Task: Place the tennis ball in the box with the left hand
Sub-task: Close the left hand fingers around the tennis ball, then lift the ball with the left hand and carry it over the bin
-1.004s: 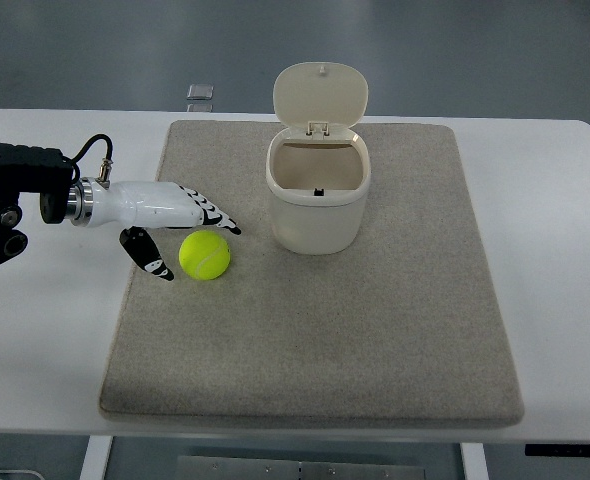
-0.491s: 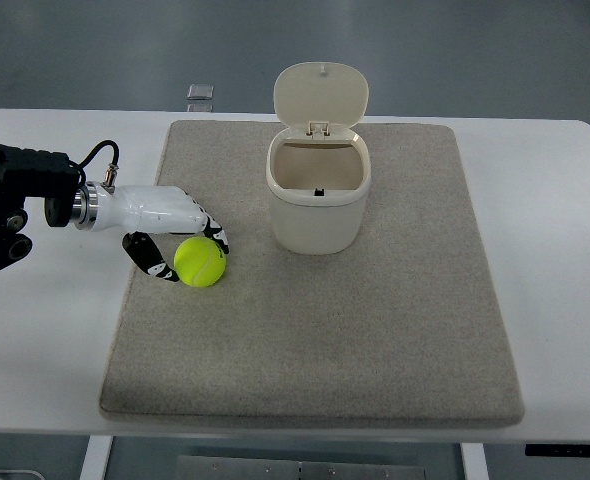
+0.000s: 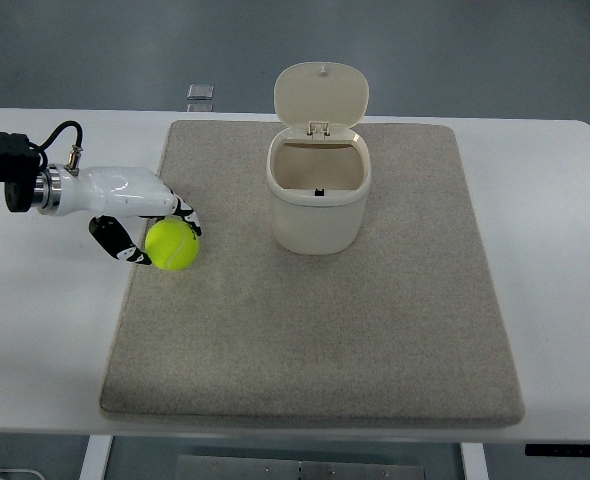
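In the top view, the only view there is, the left hand (image 3: 140, 215) reaches in from the left edge of the tabletop (image 3: 45, 330) and has its fingers (image 3: 187, 216) curled over the tennis ball (image 3: 172, 245), with the thumb wrapped against the ball's left side, so the hand is closed on the ball rather than beside it. The ball sits at the left edge of the grey mat (image 3: 315, 330), toward its far-left corner, tucked under and just right of the palm; whether it is lifted clear of the mat or resting on it cannot be told from this steep angle. The relation that matters for the coming move is that the box (image 3: 318, 205) stands to the right of the held ball, near the mat's far edge, with open mat between them. Its lid (image 3: 321, 92) is swung up and back, leaving the mouth open upward, so the carry probably has to travel right and rise above the near rim before release. The right arm does not show.
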Motion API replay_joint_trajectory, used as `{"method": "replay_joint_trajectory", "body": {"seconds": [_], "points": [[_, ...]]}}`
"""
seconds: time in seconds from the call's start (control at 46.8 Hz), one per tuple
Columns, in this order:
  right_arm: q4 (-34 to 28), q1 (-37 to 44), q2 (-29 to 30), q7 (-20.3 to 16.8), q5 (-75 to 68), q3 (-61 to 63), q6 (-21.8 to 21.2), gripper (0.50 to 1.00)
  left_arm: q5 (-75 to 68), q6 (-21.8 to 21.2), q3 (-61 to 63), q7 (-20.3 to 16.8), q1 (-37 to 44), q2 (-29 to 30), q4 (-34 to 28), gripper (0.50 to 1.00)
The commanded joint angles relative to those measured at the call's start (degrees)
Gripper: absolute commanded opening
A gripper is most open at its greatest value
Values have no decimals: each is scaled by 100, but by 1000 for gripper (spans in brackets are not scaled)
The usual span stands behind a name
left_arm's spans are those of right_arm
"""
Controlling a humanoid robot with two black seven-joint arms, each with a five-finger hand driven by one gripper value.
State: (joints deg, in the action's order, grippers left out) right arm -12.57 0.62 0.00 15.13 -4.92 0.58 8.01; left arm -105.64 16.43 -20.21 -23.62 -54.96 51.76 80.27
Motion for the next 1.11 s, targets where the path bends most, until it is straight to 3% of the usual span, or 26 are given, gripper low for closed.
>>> {"method": "replay_joint_trajectory", "body": {"seconds": [0.0,0.214,0.448,0.705,1.089], "points": [[0,-1,0,-1,0,-5,-1,938,8,-78,0,-204,-103,273,94,500],[0,-1,0,-1,0,3,-1,938,0,-877,0,-731,-384,827,314,500],[0,-1,0,-1,0,3,-1,938,0,-1739,0,-785,-814,590,314,500],[0,-1,0,-1,0,-5,-1,938,-27,-1766,8,-741,-1219,-262,279,500],[0,-1,0,-1,0,-5,-1,938,-184,-1757,17,-688,-1658,-939,-152,500]]}}
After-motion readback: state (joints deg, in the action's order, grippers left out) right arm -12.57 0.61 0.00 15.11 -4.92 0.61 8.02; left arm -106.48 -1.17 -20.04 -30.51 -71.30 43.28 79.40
